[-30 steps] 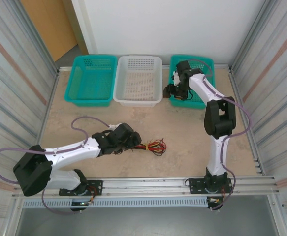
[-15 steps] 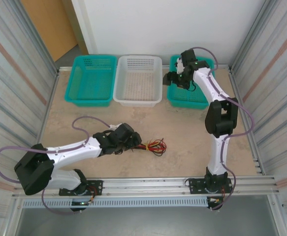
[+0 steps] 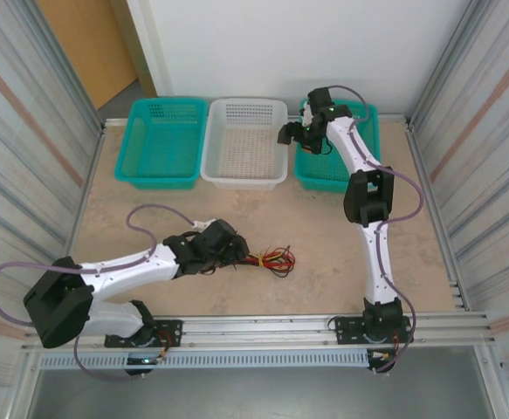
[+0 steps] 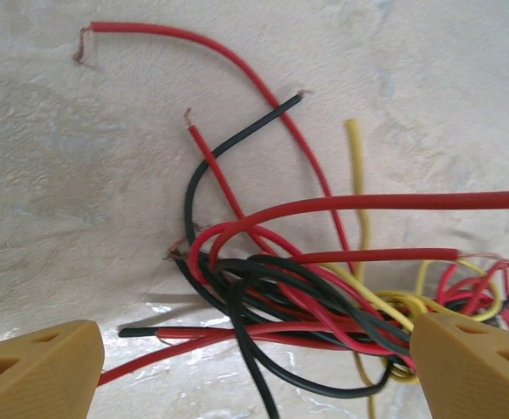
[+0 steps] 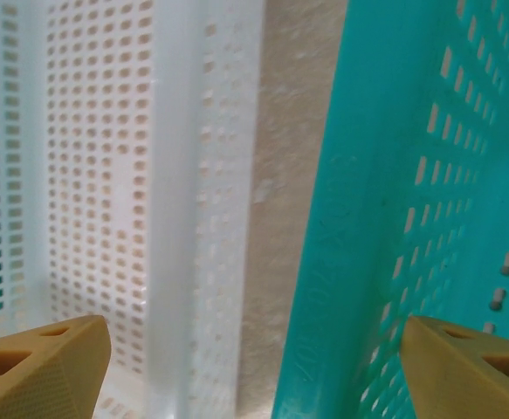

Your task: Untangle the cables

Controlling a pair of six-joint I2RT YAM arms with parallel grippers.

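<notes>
Cables (image 4: 367, 256) knot between parted left jaws, running off-frame; right jaws gape empty above white basket (image 5: 175, 175) and teal basket (image 5: 359, 218).

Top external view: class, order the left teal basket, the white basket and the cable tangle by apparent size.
1-2. left teal basket and white basket: too alike to rank.
3. cable tangle, clearly smallest.

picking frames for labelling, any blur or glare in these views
Left wrist: the cables are sharp, with a pale sheen of glare on the table just below the tangle. Right wrist: the white basket and teal basket are very close and soft, the white one washed out. Top external: evenly lit, in focus, shadows faint.
</notes>
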